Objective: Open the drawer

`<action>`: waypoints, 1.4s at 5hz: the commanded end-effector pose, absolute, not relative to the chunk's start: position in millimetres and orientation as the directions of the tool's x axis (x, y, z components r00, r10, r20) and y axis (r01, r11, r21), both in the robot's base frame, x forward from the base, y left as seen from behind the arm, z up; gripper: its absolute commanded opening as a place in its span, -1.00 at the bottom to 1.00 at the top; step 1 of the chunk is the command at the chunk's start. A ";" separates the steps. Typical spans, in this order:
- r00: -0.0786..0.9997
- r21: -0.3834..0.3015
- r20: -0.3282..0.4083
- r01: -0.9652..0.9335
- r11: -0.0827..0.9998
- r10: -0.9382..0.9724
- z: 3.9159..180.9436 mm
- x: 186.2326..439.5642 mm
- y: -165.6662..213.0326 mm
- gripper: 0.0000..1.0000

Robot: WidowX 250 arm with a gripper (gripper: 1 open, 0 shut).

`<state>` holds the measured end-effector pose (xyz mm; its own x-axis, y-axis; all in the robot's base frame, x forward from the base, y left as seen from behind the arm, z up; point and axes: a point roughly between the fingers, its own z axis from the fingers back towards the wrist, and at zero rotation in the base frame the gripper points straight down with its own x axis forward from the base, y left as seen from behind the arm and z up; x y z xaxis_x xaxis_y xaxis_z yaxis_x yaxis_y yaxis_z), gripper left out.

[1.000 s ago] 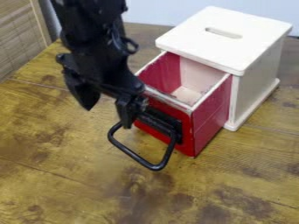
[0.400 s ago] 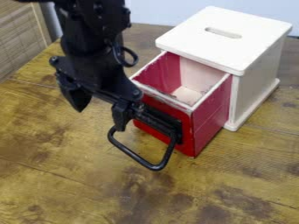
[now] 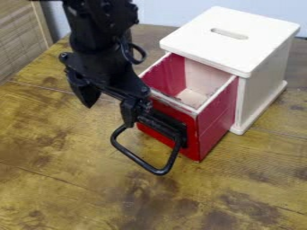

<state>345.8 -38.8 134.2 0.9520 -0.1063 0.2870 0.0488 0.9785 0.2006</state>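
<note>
The red drawer (image 3: 206, 115) stands pulled out of the cream wooden box (image 3: 246, 54), with its pale wood inside showing. A black bracket and a large black loop handle (image 3: 146, 150) sit on its front, low over the table. My black gripper (image 3: 110, 97) hangs just left of the drawer front, above the handle. Its fingers (image 3: 135, 108) are spread apart and hold nothing. One finger is close to the bracket; I cannot tell whether it touches.
The wooden table (image 3: 72, 189) extends to the front and left. A slatted wooden panel (image 3: 18, 40) stands at the far left. The cream box has a slot in its top.
My gripper shifted slightly left and then back right near the drawer front. The drawer and handle have not visibly moved.
</note>
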 end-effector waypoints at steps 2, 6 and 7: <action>0.927 0.212 0.363 0.010 0.977 -0.088 156.1 351.6 -37.5 1.00; 0.922 0.183 0.381 -0.002 0.983 -0.069 158.3 334.6 -37.7 1.00; 0.923 0.179 0.382 -0.031 0.983 -0.040 157.6 338.2 -26.8 1.00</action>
<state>334.2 -32.0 136.8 0.9463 -0.0557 0.3185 -0.0061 0.9818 0.1897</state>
